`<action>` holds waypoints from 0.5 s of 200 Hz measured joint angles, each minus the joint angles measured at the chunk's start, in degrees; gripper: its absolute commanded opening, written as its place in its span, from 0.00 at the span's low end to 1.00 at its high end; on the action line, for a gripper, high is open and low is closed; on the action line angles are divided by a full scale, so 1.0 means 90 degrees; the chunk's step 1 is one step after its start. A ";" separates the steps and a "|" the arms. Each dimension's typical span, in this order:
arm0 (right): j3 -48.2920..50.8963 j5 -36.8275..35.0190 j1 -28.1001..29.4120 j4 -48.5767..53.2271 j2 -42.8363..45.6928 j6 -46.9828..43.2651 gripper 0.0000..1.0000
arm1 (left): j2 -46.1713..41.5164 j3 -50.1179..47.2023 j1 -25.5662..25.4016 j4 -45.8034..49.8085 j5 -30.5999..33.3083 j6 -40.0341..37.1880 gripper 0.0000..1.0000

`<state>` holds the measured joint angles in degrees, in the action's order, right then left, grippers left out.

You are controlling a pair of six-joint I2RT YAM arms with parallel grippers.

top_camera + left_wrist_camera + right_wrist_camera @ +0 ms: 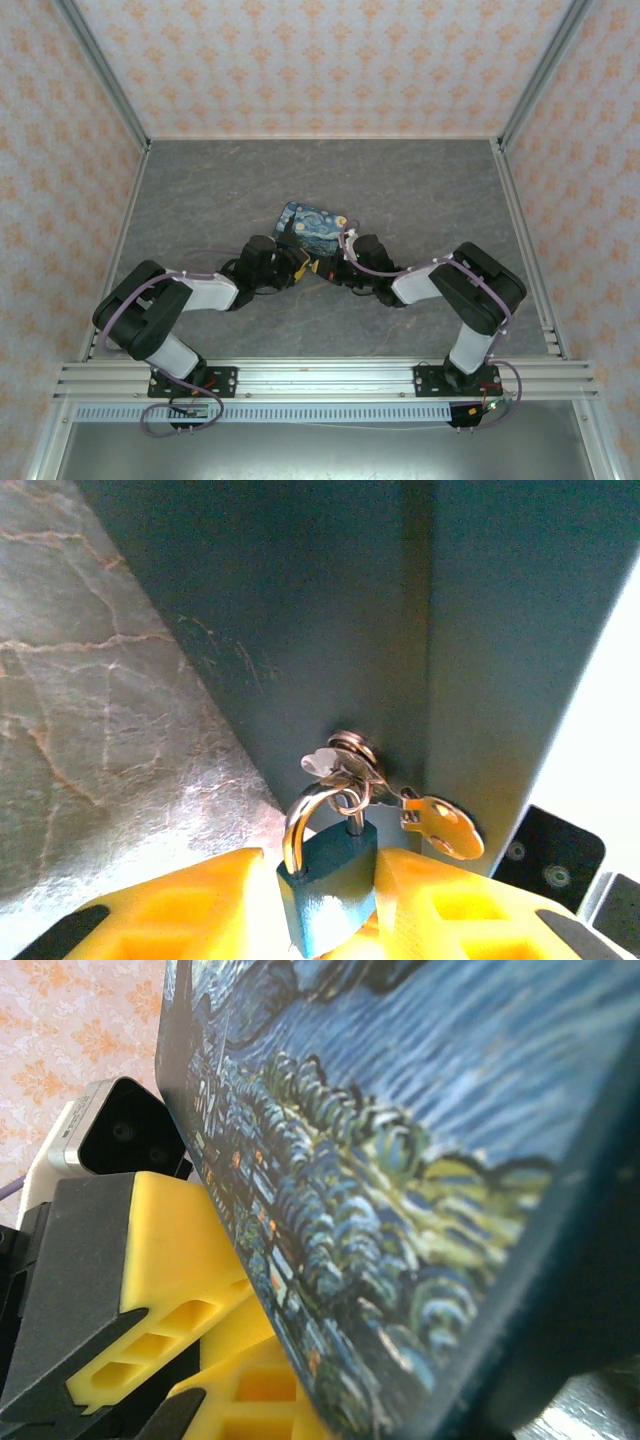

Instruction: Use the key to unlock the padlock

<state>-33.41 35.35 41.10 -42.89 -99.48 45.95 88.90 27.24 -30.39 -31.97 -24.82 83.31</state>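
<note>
The teal padlock point(330, 890) is between the yellow fingers point(180, 905) of my left gripper point(328, 912), which is closing on its body. Its steel shackle passes through a ring on the clasp of the painted box point(320, 610). A small brass clasp plate is fixed to the box beside that ring, just right of the shackle. From above, the left gripper point(298, 264) and right gripper point(338, 266) meet at the near edge of the box point(312, 222). In the right wrist view one yellow finger point(250, 1395) lies against the box face point(400, 1160), and the other is hidden.
The box lies mid-table on the grey marbled floor point(200, 200). Patterned walls and metal frame rails point(530, 210) enclose the workspace. The left arm's yellow finger and black camera housing point(120, 1140) sit close beside the right gripper.
</note>
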 measured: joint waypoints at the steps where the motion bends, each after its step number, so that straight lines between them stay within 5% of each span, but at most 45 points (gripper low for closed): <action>1: 0.0000 -0.0002 0.0000 0.0000 0.0000 0.0000 0.00 | 0.0002 0.0002 0.0000 -0.0005 -0.0002 0.0000 0.29; 40: 0.0000 -0.0010 0.0000 0.0000 0.0029 0.0197 0.00 | 0.0027 0.0039 0.0000 -0.0046 0.0005 0.0044 0.19; 100: 0.0027 -0.0138 0.0044 0.0435 0.0590 0.0083 0.35 | -0.0095 0.0138 -0.0063 0.0083 0.0032 0.0024 0.00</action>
<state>-33.17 34.11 41.50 -38.98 -94.17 46.70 88.05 28.49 -30.96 -31.22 -24.53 83.53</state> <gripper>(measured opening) 0.306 0.151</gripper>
